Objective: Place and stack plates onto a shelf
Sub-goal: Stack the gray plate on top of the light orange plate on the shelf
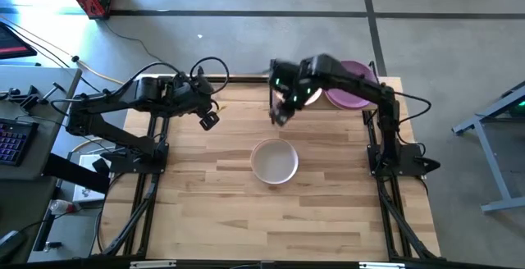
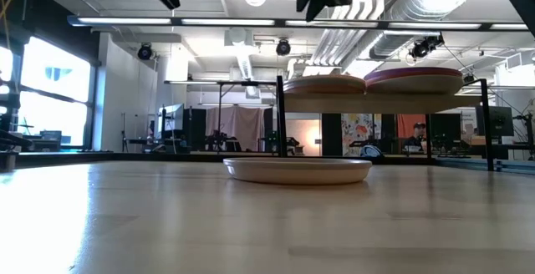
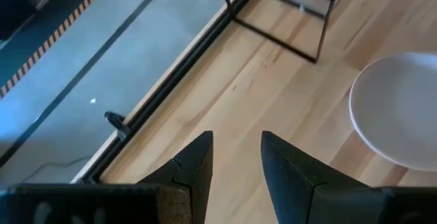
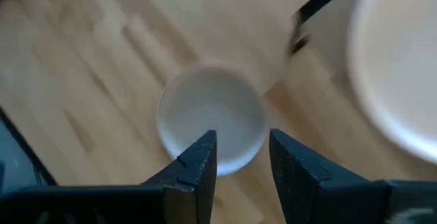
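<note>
An off-white plate (image 1: 274, 161) rests flat on its base at the middle of the table, also seen in the low view (image 2: 297, 169). The shelf (image 2: 376, 97) stands on black posts at the far right of the table. It carries a purple-magenta plate (image 1: 354, 88) and, beside it, a pale plate (image 2: 324, 83). My right gripper (image 1: 277, 115) hovers open above the table, between the shelf's left end and the off-white plate (image 4: 212, 115). My left gripper (image 1: 209, 121) hangs open over the far left of the table, touching nothing.
Bare wooden tabletop (image 1: 246, 220) lies all around the off-white plate, with wide room toward the near edge. The shelf's black posts (image 3: 321, 36) stand just beyond the plate. My right arm (image 1: 344, 76) reaches across the shelf and hides part of it from above.
</note>
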{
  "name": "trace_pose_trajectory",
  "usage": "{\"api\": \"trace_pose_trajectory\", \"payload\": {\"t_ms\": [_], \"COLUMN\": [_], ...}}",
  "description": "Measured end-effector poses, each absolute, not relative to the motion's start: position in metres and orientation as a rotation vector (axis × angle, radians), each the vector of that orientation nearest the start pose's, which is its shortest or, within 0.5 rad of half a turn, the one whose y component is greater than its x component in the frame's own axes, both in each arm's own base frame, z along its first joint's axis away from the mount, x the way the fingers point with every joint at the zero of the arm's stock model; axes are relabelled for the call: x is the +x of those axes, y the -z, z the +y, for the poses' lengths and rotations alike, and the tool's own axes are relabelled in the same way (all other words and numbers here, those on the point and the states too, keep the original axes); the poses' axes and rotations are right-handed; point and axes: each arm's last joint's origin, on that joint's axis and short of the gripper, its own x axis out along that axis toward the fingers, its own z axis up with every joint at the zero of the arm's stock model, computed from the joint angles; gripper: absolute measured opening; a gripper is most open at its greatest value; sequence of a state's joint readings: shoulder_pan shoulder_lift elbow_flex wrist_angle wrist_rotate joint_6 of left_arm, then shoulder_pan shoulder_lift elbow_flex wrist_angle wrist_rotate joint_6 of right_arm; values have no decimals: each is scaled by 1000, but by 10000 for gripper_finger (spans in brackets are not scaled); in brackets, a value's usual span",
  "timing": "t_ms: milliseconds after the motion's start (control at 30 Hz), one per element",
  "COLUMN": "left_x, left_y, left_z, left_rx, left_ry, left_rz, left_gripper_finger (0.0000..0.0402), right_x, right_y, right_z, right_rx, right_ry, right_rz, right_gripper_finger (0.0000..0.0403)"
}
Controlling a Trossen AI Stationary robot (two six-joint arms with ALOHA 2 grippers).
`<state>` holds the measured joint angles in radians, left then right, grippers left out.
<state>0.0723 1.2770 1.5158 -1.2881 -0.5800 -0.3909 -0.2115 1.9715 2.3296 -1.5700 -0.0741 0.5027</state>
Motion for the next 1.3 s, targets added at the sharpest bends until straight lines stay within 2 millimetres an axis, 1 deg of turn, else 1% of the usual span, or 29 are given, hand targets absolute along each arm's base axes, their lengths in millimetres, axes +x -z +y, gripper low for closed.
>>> {"api": "trace_pose_trajectory", "payload": {"t_ms": [133,233,367,467,600,667,767,967,1200,1300], "left_x": [212,213,215,215,216,215,215,216,215,215], "left_y": [-378,-363,-343,-332,-323,-319,-315,-310,-310,-310], "left_z": [31,31,30,30,30,30,30,30,30,30], "left_rx": [-80,-82,-86,-78,-88,-90,-88,-90,-88,-89], "left_ry": [-792,-772,-748,-752,-752,-754,-755,-754,-754,-755], "left_rz": [951,1010,1071,1101,1117,1129,1138,1140,1147,1147], "left_gripper_finger": [111,111,111,111,111,111,111,111,111,111], "right_x": [367,370,372,371,368,367,367,368,369,366], "right_y": [-379,-362,-340,-323,-302,-295,-287,-280,-279,-282], "right_z": [-38,-16,3,14,29,36,46,67,69,68], "right_rx": [594,623,650,671,704,720,745,800,824,781], "right_ry": [388,418,495,544,608,631,651,651,712,727], "right_rz": [1250,1321,1386,1439,1516,1534,1535,1507,1464,1455], "right_gripper_finger": [113,113,113,113,113,113,113,113,113,113]}}
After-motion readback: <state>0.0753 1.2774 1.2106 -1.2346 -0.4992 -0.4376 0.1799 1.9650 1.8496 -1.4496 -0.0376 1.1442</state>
